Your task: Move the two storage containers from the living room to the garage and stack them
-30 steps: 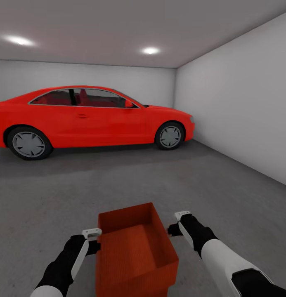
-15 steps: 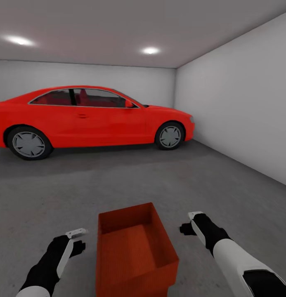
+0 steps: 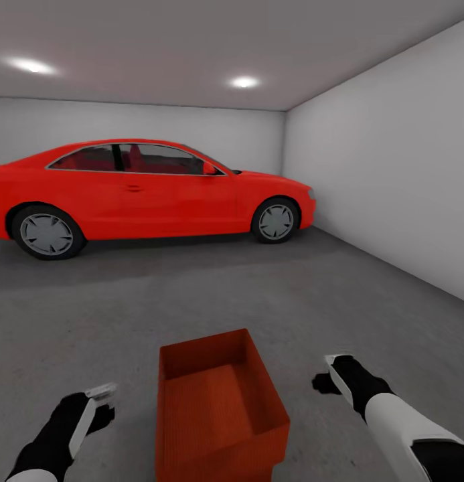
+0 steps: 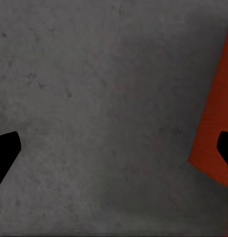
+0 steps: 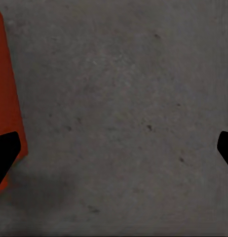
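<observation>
One deep, squarish red-orange storage container with ribbed walls (image 3: pixel 218 412) sits open-topped on a second one that stands on the mottled dark-grey concrete floor (image 3: pixel 312 294) of the garage, directly ahead of us and between our two arms. Our left gripper (image 3: pixel 101 396) hangs apart from the upper container's left wall, fingers spread wide and holding nothing. Our right gripper (image 3: pixel 331 375) hangs off the right wall, likewise spread wide and empty. In both wrist views we see a strip of that red-orange wall beside bare concrete. Farther back, a big red car (image 3: pixel 144 194) stands along the white rear wall (image 3: pixel 57 124).
</observation>
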Robot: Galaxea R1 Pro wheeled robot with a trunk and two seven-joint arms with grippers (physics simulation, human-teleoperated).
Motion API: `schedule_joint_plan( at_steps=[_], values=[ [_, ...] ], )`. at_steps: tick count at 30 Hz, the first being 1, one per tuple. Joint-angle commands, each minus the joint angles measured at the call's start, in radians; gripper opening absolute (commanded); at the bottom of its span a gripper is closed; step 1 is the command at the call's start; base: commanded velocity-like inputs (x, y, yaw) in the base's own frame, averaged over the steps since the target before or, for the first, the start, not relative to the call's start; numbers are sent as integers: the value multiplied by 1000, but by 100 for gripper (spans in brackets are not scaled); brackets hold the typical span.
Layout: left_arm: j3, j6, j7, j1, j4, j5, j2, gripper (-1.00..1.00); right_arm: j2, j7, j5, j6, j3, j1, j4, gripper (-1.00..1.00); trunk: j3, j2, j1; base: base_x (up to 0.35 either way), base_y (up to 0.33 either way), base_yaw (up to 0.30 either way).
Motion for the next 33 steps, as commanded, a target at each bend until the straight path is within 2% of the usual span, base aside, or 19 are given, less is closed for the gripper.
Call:
schedule_joint_plan(
  at_steps=[1,5,7,11,15,16,17,21,23,24,28,33],
  values=[
    [2,2,6,0,12,12,11,100,-11,-3,-3,3,5,1,7,100,-1,0,0,0,0,0],
    [5,-8,4,0,97,11,35,100,-29,-3,-3,-28,4,2,45,100,-1,0,0,0,0,0],
    [6,-37,4,0,156,10,43,100,-32,-3,-3,-51,5,5,72,100,-1,0,0,0,0,0],
    [6,-149,4,0,283,5,48,100,-34,-4,-3,-103,6,12,154,100,-1,0,0,0,0,0],
    [2,-270,5,0,436,3,65,100,-32,-5,0,-224,8,40,272,100,-1,0,0,0,0,0],
    [0,-340,5,0,516,2,72,100,-30,-6,1,-299,8,70,310,100,-1,0,0,0,0,0],
    [0,-379,5,0,557,2,74,100,-29,-6,2,-331,9,91,321,100,-1,0,0,0,0,0],
    [-2,-539,5,0,714,1,76,100,-23,-7,7,-414,10,190,336,100,-1,0,0,0,0,0],
    [-3,-586,5,0,762,2,76,100,-21,-7,9,-454,10,230,337,100,-1,0,0,0,0,0],
    [-3,-639,5,6,814,2,73,100,-19,-7,9,-533,10,285,338,100,-1,0,0,0,0,0],
    [-4,-703,3,43,846,3,55,100,-10,-6,7,-705,11,384,340,100,-1,0,0,0,0,0],
    [-4,-716,3,76,851,1,43,100,12,-6,8,-785,12,447,340,100,-1,0,0,0,0,0]
  ],
)
